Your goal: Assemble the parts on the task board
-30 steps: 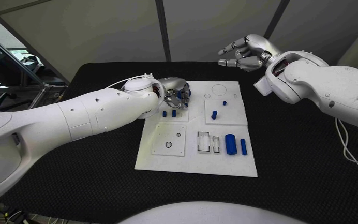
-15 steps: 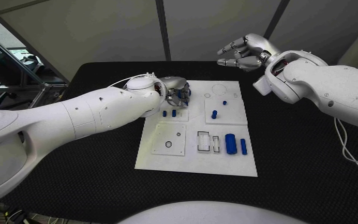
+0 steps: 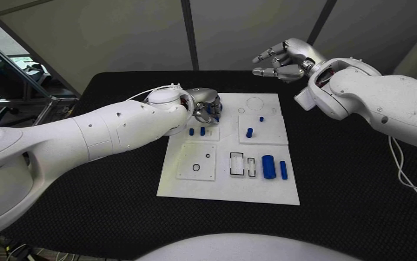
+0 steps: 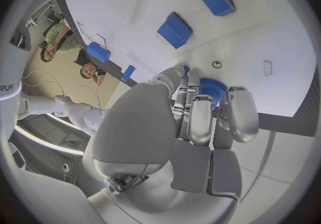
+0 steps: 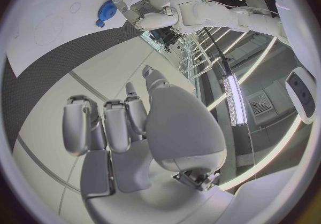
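The left hand (image 4: 194, 128) curls its fingertips around a small blue ridged part (image 4: 213, 88), pinching it just above the far left corner of the white task board (image 3: 228, 188). On the board near that hand lie two small blue parts (image 3: 197, 132); a blue peg (image 3: 249, 133) stands in a raised square panel, and two blue cylinders (image 3: 273, 169) lie by the board's right edge. The right hand (image 3: 279, 62) hovers beyond the board's far edge, well above the black counter (image 3: 348, 176), fingers loosely curled on nothing.
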`<state>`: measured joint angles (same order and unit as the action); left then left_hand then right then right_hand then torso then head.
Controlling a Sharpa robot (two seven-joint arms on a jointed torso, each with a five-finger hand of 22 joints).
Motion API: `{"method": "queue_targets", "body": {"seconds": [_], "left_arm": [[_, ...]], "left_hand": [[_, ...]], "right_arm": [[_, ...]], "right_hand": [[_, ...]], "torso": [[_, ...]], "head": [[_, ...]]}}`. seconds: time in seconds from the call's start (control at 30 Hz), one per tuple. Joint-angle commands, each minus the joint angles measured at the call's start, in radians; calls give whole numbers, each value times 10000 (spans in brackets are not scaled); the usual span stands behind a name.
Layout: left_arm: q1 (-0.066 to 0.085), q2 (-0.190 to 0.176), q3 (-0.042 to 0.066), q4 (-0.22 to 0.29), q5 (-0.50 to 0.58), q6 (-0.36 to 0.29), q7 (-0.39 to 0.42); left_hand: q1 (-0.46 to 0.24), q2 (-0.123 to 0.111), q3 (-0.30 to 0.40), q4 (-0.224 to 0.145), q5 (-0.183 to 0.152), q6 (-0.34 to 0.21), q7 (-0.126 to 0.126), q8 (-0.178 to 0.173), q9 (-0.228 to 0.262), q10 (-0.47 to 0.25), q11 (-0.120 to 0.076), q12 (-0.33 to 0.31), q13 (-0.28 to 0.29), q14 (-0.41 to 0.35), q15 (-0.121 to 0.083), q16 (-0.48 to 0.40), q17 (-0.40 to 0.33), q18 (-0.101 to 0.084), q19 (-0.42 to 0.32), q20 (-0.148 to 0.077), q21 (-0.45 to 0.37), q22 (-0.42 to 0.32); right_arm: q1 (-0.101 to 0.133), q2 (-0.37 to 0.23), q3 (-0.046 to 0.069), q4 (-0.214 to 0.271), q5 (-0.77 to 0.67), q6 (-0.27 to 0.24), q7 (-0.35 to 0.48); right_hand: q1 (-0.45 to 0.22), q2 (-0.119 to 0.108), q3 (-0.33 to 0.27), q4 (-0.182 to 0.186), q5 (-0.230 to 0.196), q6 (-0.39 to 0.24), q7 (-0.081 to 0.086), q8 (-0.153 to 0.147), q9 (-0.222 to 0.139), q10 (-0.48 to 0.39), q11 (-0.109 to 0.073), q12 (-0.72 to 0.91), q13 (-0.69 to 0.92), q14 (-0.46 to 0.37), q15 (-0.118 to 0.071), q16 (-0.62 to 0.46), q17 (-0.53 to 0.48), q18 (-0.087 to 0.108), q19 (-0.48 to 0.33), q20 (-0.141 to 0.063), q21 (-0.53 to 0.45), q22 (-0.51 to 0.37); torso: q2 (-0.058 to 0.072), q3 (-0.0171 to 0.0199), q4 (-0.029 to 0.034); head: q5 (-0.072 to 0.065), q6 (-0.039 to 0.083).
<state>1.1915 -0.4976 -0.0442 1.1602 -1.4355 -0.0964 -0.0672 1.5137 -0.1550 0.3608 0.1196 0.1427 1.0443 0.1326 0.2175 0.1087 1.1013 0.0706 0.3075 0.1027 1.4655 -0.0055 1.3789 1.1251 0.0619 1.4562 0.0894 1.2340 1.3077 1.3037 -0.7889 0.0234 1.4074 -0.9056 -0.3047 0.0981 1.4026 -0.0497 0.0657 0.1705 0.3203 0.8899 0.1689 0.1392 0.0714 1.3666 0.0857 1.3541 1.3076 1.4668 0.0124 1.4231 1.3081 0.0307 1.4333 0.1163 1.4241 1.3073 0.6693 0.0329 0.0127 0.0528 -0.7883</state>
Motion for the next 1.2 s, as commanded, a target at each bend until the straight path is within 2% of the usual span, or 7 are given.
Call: {"method": "queue_targets", "body": {"seconds": [0.03, 0.27, 0.33, 0.53, 0.67, 1.03, 1.2], "left_arm": [[-38, -49, -15, 100, -66, -229, 182], [-77, -449, 13, 572, 139, -838, 430], [-81, -548, 105, 683, 212, -914, 461], [-97, -920, 571, 1123, 392, -1083, 507], [-107, -1254, 752, 1479, 508, -1109, 465], [-140, -2044, 849, 1920, 699, -683, 141], [-281, -2260, 850, 1922, 712, -500, 17]], "left_hand": [[59, 51, 289, -131, 45, 107, 24, -143, -36, 157, 9, -209, -67, 166, -30, 49, -21, 60, 108, 8, 122, 1188], [-224, -132, 802, -322, 31, 289, 94, -389, -135, 458, 43, -708, -229, 162, 2, 93, -71, 48, 137, 32, 182, 1238], [-249, -142, 834, -338, 31, 315, 98, -401, -139, 491, 46, -738, -234, 161, 3, 95, -79, 47, 138, 33, 185, 1241], [-333, -161, 931, -383, 29, 410, 106, -432, -148, 604, 45, -828, -246, 158, 2, 106, -92, 41, 150, 36, 214, 1259], [-358, -167, 978, -417, 29, 458, 109, -446, -151, 664, 38, -866, -246, 157, 0, 111, -99, 38, 159, 35, 235, 1271], [-435, -200, 1008, -438, 18, 505, 110, -471, -158, 727, 37, -924, -247, 153, -1, 115, -117, 36, 163, 34, 243, 1278], [-489, -223, 1009, -437, 12, 523, 105, -487, -163, 752, 36, -953, -248, 152, -1, 118, -122, 35, 163, 34, 243, 1280]], "right_arm": [[20, 4, 6, 22, 30, 48, 68], [20, -17, 6, 19, 30, 46, 75], [20, -21, 6, 17, 30, 42, 78], [19, -26, 6, 7, 30, 36, 93], [18, -31, 6, -1, 30, 36, 101], [16, -64, 5, -18, 30, 42, 100], [14, -67, 5, -26, 30, 42, 99]], "right_hand": [[-85, 38, 9, 14, 59, 39, 14, 37, -14, -2, -35, -1, 79, 498, -73, -51, 260, 190, -35, -18, -34, 875], [-85, 38, 9, 14, 59, 39, 14, 37, -14, -2, -35, -1, 79, 498, -73, -51, 260, 190, -35, -18, -34, 875], [-85, 38, 9, 14, 59, 39, 14, 37, -14, -2, -35, -1, 79, 498, -73, -51, 260, 190, -35, -18, -34, 875], [-85, 38, 9, 14, 59, 39, 14, 37, -14, -2, -35, -1, 79, 498, -73, -51, 260, 190, -35, -18, -34, 875], [-85, 38, 9, 14, 59, 39, 14, 37, -14, -2, -35, -1, 79, 498, -73, -51, 260, 190, -35, -18, -34, 875], [-85, 38, 9, 14, 59, 39, 14, 37, -14, -2, -35, -1, 79, 498, -73, -51, 260, 190, -35, -18, -34, 875], [-85, 38, 9, 14, 59, 39, 14, 37, -14, -2, -35, -1, 79, 498, -73, -51, 260, 190, -35, -18, -34, 875]], "torso": [[-12, -2, 10], [-15, -15, 21], [-15, -12, 18], [-3, -17, 10], [-12, -10, 12], [-25, 0, 30], [-16, -3, 7]], "head": [[17, 4], [9, 21], [13, 34], [26, 62], [44, 53], [63, 41], [79, 57]]}}
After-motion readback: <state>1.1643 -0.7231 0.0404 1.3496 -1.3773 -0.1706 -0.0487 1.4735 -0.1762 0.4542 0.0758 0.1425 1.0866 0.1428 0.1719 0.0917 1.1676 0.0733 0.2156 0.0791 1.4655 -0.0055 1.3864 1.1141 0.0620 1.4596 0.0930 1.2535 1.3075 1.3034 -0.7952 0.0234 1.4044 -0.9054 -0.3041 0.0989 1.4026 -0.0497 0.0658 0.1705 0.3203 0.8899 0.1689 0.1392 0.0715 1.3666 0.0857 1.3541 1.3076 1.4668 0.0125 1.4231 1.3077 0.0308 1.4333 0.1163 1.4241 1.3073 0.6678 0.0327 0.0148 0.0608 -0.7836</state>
